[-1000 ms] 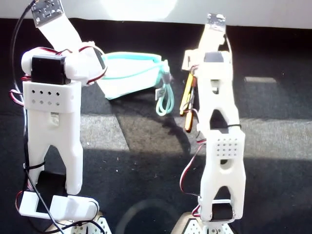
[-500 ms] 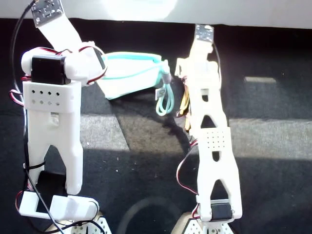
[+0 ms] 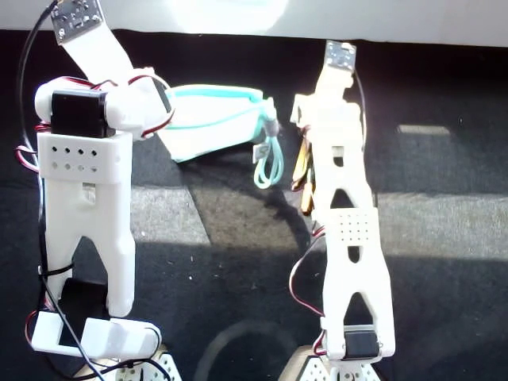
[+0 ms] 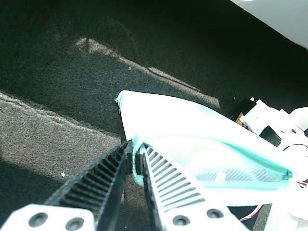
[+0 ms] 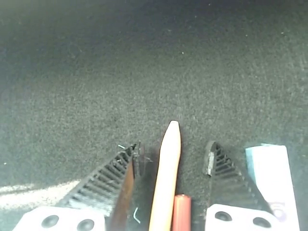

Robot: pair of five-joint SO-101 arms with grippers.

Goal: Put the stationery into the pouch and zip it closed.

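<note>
The pouch (image 3: pixel 218 121) is white with a teal zipper edge and lies at the back of the table, its mouth open. My left gripper (image 4: pixel 134 155) is shut on the pouch's (image 4: pixel 192 137) teal rim at its end corner. A teal cord loop (image 3: pixel 269 163) hangs from the other end. Yellow and orange pens (image 3: pixel 303 171) lie beside it, partly under the right arm. My right gripper (image 5: pixel 173 156) is open just above the mat, with a cream-coloured pen (image 5: pixel 168 166) and a red pen (image 5: pixel 181 211) between its fingers. A white eraser (image 5: pixel 269 178) lies just outside one finger.
A dark mat (image 3: pixel 444 198) covers the table, with a sunlit band (image 3: pixel 167 214) across its middle. A white wall edge (image 3: pixel 413 20) runs along the back. The right arm's body (image 4: pixel 284 125) stands past the pouch's far end.
The right arm has swung left over the pens, nearer the cord loop, then eased slightly back right. The left arm and the pouch have not moved.
</note>
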